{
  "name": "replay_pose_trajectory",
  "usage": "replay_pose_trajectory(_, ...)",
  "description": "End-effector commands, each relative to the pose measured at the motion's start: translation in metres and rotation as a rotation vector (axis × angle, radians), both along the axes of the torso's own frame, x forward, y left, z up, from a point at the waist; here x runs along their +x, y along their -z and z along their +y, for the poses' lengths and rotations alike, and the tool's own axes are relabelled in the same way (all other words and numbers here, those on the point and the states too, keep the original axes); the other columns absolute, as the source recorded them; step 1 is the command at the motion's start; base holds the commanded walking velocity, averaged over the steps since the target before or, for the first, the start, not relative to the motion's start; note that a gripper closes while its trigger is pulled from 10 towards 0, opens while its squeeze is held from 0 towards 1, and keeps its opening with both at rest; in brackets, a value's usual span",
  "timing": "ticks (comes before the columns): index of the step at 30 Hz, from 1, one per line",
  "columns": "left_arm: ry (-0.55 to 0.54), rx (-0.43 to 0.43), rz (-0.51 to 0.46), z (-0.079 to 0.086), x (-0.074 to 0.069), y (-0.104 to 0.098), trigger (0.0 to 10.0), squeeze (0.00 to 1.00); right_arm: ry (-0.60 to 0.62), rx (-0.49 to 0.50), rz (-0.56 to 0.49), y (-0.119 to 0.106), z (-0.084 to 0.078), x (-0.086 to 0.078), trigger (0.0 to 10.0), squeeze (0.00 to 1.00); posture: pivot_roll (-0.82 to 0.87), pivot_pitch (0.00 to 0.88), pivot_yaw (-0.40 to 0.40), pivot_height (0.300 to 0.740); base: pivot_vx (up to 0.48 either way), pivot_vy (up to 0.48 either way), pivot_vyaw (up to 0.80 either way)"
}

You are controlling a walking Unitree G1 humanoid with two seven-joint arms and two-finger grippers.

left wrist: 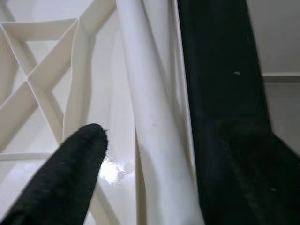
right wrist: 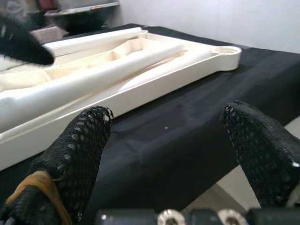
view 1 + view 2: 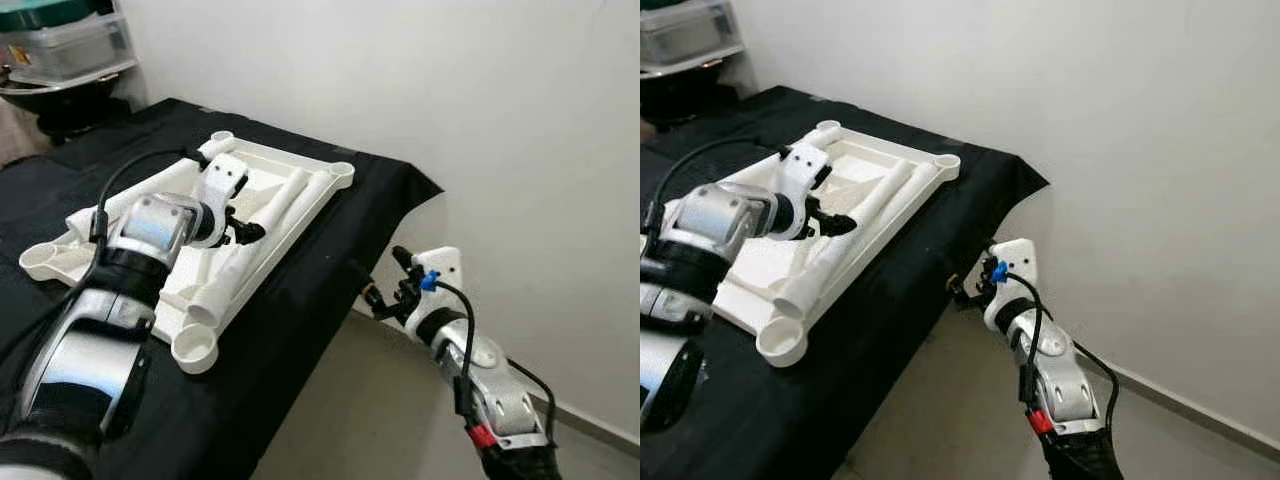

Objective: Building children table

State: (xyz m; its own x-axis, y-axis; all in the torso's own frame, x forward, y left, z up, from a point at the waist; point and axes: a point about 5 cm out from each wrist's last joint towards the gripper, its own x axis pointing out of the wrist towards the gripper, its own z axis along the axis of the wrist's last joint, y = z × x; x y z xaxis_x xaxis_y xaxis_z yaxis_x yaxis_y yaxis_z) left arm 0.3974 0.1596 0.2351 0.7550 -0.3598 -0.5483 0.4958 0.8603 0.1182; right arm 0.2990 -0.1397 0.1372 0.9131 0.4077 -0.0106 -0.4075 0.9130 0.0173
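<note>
At the far left, a shelf (image 3: 70,75) holds a clear storage bin (image 3: 65,45) above a dark bowl-like shape, both cut off by the frame; no writing can be read anywhere. Next comes the black-draped bed or table (image 3: 300,300), and on it the white plastic tabletop (image 3: 200,350) lies upside down, its ribbed underside up and round leg sockets at the corners. Two white leg tubes (image 3: 270,215) rest lengthwise inside it along the edge nearer the wall. The left gripper (image 3: 243,226) hangs over the middle of the tabletop beside those tubes; in the left wrist view one black finger (image 1: 70,178) hovers by a tube while the other is a dark blur, so the jaws look spread, clamped on nothing. Further right, off the cloth's edge and above the floor (image 3: 380,420), the right gripper (image 3: 385,280) points at the draped side, its fingers (image 2: 79,140) wide apart and empty.
</note>
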Motion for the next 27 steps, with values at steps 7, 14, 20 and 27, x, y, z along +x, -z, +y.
replay_pose_trajectory(7, 0.083, 0.134, 0.104, 0.001, 0.003, 0.007, 10.0, 1.0, -0.019, -0.045, 0.007, 0.004, 0.007, 0.001, 10.0, 0.0, -0.07, 0.0, -0.013, 0.74, 0.0, 0.0, 0.0)
replay_pose_trajectory(14, 0.089, 0.167, 0.168, -0.003, 0.003, 0.023, 10.0, 1.0, -0.027, -0.059, 0.008, 0.004, 0.008, 0.0, 10.0, 0.0, -0.07, 0.0, -0.013, 0.74, 0.0, 0.0, 0.0)
replay_pose_trajectory(20, 0.06, 0.204, 0.196, 0.002, 0.003, 0.034, 10.0, 0.08, -0.031, -0.068, 0.012, 0.006, 0.009, -0.001, 10.0, 0.0, -0.08, 0.0, -0.013, 0.74, 0.0, 0.0, 0.0)
replay_pose_trajectory(27, 0.035, 0.183, 0.24, 0.002, -0.002, 0.051, 10.0, 0.0, -0.01, -0.078, 0.022, 0.007, 0.003, -0.002, 10.0, 0.0, -0.08, 0.0, -0.018, 0.74, 0.0, 0.0, 0.0)
